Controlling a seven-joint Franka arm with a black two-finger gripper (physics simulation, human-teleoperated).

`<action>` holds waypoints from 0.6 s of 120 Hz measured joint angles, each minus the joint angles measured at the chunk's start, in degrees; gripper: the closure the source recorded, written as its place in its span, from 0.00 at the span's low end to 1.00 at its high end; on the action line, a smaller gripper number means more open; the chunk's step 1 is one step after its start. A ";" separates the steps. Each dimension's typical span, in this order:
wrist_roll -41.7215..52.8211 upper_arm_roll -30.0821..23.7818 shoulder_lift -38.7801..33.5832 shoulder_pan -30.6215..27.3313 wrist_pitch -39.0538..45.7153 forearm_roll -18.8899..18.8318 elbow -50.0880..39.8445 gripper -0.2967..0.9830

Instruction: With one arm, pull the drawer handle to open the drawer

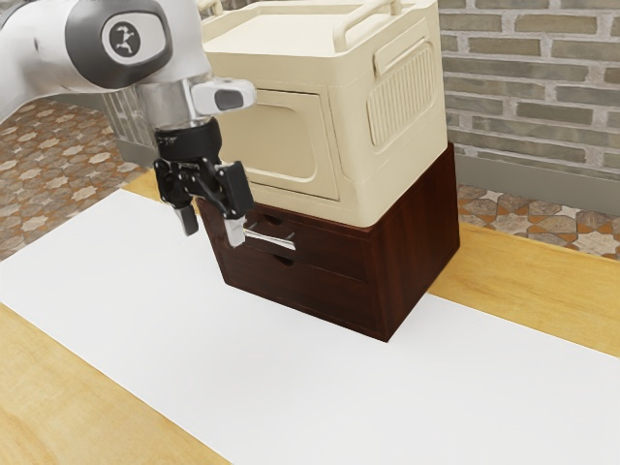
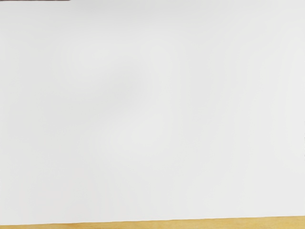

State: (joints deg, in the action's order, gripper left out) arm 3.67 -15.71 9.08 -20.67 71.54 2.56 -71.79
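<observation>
My black gripper (image 1: 210,235) points down in front of the dark brown wooden drawer unit (image 1: 417,252), its two fingers apart and nothing seen between them. A silver bar handle (image 1: 271,239) is fixed to the upper drawer front, just to the exterior view's right of the nearer fingertip; whether they touch I cannot tell. Both drawer fronts look flush with the unit. In the wrist view, a thin dark edge (image 2: 33,0) shows in a corner, too little to identify.
A cream cabinet (image 1: 291,145) with top rails stands on the drawer unit. White sheet (image 1: 242,358) covers the middle of the yellow wooden table (image 1: 87,407); in the wrist view the white sheet (image 2: 152,119) ends at a wooden strip (image 2: 190,223). A brick wall (image 1: 542,97) rises behind.
</observation>
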 joint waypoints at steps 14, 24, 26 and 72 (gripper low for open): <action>0.83 -0.03 0.01 -0.01 6.85 0.10 -0.09 0.23; 1.85 0.53 -3.08 -0.17 8.92 -0.54 5.16 0.23; 2.25 0.71 -4.32 -0.27 9.02 -0.93 7.16 0.23; 39.11 10.78 -10.02 -2.99 10.48 -3.81 8.30 0.23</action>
State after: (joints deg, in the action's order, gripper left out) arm 42.78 -4.93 -0.94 -23.65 82.02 -1.25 -63.49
